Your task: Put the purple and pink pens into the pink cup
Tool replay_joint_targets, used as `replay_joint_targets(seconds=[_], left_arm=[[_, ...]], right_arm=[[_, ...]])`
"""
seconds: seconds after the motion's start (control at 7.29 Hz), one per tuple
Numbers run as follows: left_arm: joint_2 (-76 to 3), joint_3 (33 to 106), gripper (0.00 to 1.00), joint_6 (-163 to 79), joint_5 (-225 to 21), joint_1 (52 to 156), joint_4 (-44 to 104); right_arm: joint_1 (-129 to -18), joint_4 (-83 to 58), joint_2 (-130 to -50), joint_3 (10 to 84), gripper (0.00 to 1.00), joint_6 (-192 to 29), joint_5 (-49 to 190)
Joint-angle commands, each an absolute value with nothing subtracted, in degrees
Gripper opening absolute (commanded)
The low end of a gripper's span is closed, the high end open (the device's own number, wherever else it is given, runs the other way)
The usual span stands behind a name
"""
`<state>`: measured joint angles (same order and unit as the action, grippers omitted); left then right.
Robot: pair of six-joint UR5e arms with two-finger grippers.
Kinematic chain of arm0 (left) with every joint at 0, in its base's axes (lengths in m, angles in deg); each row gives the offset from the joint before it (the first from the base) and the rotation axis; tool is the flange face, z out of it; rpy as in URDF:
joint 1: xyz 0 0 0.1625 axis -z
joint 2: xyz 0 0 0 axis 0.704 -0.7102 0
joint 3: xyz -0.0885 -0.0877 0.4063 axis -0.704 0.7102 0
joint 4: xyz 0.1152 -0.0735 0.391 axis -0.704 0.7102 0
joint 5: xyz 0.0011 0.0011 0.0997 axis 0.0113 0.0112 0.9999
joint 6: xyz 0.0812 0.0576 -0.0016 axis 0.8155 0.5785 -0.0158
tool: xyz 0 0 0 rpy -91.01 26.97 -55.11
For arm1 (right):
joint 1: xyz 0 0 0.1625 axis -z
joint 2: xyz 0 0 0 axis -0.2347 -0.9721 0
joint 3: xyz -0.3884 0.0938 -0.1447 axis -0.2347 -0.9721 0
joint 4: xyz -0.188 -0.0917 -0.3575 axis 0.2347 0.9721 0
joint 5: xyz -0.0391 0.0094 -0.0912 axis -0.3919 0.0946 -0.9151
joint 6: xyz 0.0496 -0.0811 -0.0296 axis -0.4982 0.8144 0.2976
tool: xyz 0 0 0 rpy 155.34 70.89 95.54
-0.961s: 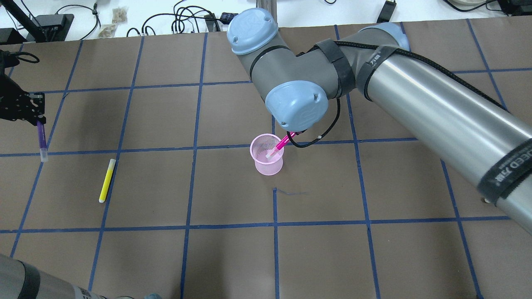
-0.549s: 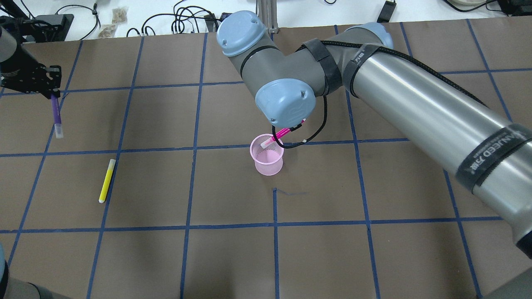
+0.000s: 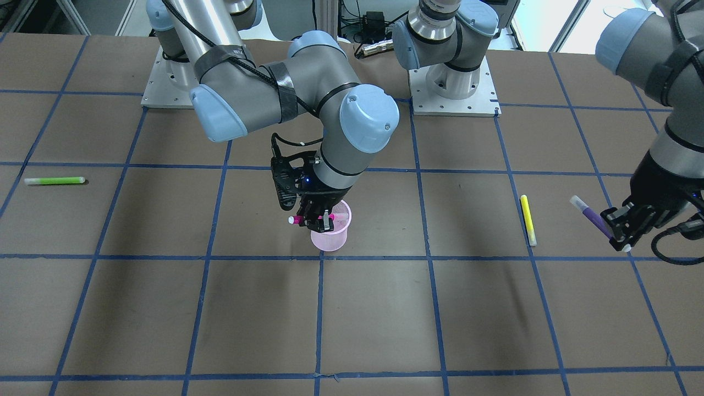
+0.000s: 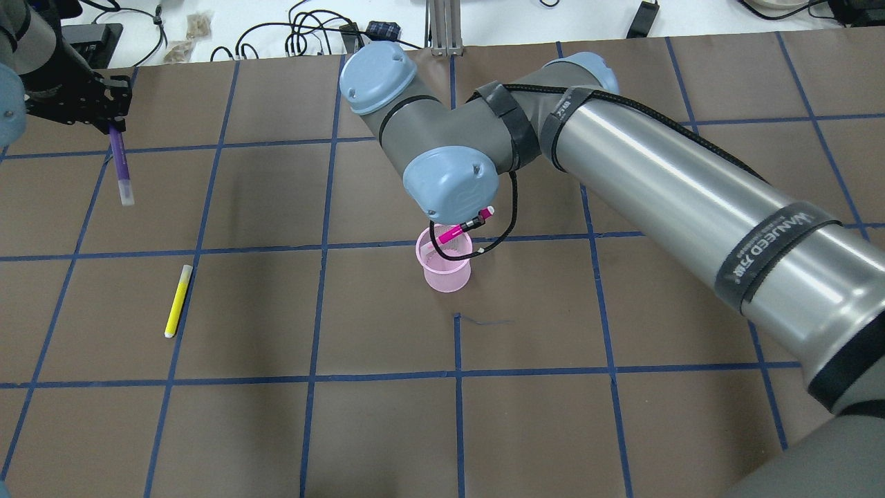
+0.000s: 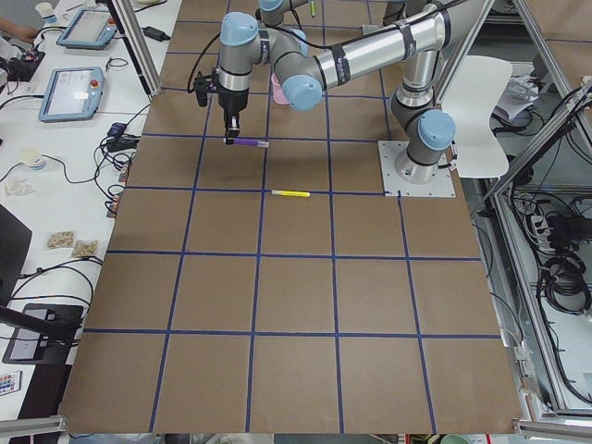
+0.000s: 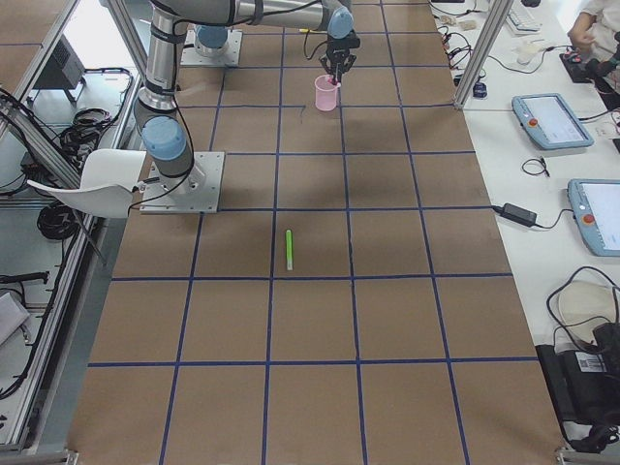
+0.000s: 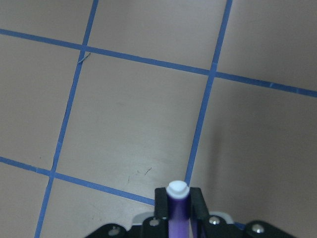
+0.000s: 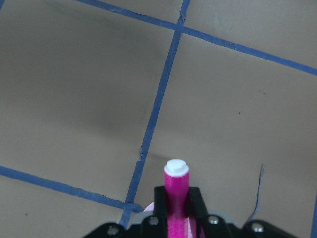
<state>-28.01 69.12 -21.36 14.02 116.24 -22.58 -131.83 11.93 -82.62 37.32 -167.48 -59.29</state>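
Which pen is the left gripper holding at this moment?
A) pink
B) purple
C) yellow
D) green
B: the left gripper is shut on the purple pen, held off the table. The pink pen is in the right gripper at the pink cup.

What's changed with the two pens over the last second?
The left gripper, holding the purple pen, carried it away from the robot and slightly toward the pink cup. The right gripper lowered the pink pen, its tip now deeper inside the cup. Cup and yellow pen stayed put.
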Motion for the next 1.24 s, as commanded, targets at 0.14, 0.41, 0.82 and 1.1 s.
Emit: replay_joint_targets(seconds=[0.14,0.41,0.82,1.1], left_arm=[[-26.64,69.25,0.00,-28.09,14.05,121.20,-23.23],[-27.78,69.77,0.00,-31.50,13.96,124.09,-24.63],[-28.13,70.04,0.00,-35.38,13.96,127.08,-28.94],[-28.04,70.04,0.00,-44.22,13.96,133.31,-29.03]], right_arm=[[-132.93,11.22,-82.13,37.58,0.02,-166.74,-59.48],[-132.76,9.99,-82.31,37.67,0.86,-165.60,-65.09],[-131.10,8.06,-83.96,37.23,0.91,-162.80,-65.11],[-121.65,1.85,-93.33,37.93,1.00,-147.47,-64.24]])
